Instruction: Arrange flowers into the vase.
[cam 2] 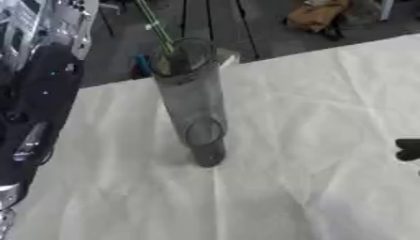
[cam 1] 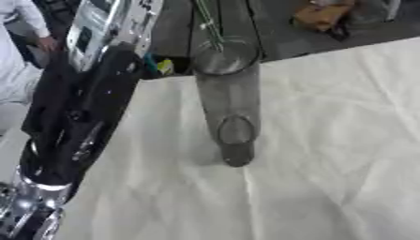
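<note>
A tall clear glass vase (cam 1: 229, 108) stands upright on the white tablecloth (cam 1: 328, 140), near the table's far edge. A few thin green stems sit in its mouth, leaning back and left, and run out of the top of the picture; no bloom shows. My left arm (cam 1: 82, 108), black with silver joints, rises along the left side, left of the vase, and its hand lies beyond the top edge. Of my right hand (cam 2: 408, 149) only black fingertips show at the right edge of the right eye view, low over the cloth and well apart from the vase.
The table's far edge runs aslant behind the vase, with dark floor planks (cam 1: 271, 33) beyond. A brown-orange bundle (cam 1: 324, 16) lies on the floor at the top right. Small blue and yellow things (cam 1: 164, 65) sit just past the edge, left of the vase.
</note>
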